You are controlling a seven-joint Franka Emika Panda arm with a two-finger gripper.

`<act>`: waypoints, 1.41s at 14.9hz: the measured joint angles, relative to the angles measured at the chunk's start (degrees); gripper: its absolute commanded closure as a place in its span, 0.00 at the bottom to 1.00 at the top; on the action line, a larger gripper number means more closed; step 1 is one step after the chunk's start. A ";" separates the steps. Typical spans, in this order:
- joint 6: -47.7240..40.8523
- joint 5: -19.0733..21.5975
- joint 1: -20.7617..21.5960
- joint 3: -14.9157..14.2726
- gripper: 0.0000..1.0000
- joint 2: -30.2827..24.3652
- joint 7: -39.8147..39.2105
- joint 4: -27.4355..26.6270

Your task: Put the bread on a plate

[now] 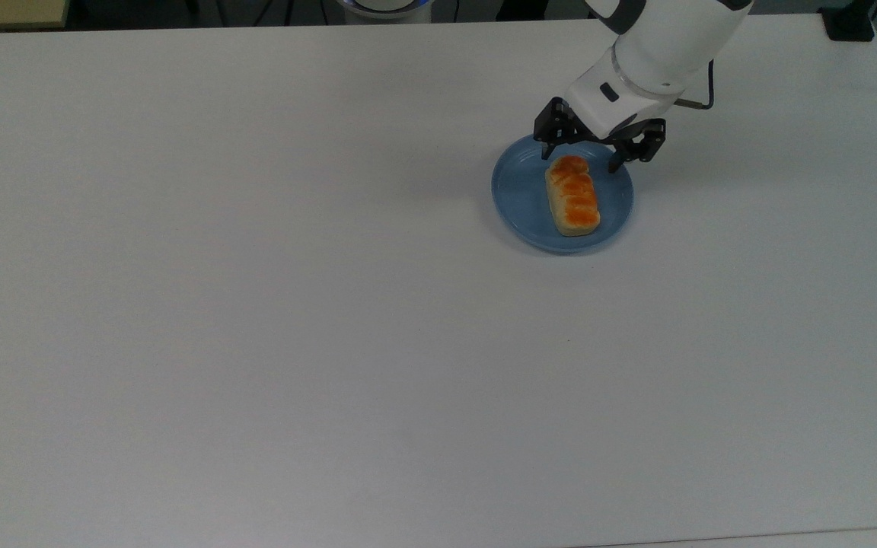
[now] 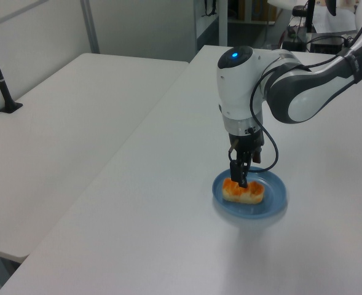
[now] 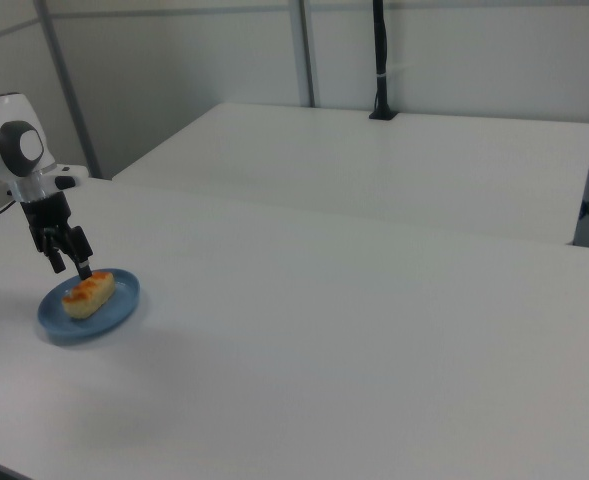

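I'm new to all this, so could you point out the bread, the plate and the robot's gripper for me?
bread (image 1: 572, 195), top view, its orange glazed top.
plate (image 1: 518, 190), top view, bare blue surface beside the bread.
gripper (image 1: 582, 161), top view, midway between its spread fingertips.

White rounded arm housing (image 2: 242, 86) with glossy shell, dark grey joint section behind the wrist, lit blue dot on the top cap, small dark oblong marking on the wrist, thin black cable looped alongside, black two-fingered tool (image 1: 585, 158) of angular linkage

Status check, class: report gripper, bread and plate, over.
Gripper open, straddling one end of the bread. Bread lying on the plate. Nothing in the way.
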 measured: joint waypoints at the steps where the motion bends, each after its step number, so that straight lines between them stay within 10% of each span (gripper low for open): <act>1: 0.00 0.00 -0.20 0.00 0.00 -0.15 0.07 0.06; 9: -14.57 1.49 -18.35 -1.21 0.00 -13.43 -16.90 10.35; 15: -21.55 3.59 -22.98 -9.90 0.00 -18.98 -33.62 14.06; 21: -23.65 3.67 -26.42 -11.25 0.00 -19.66 -39.52 14.73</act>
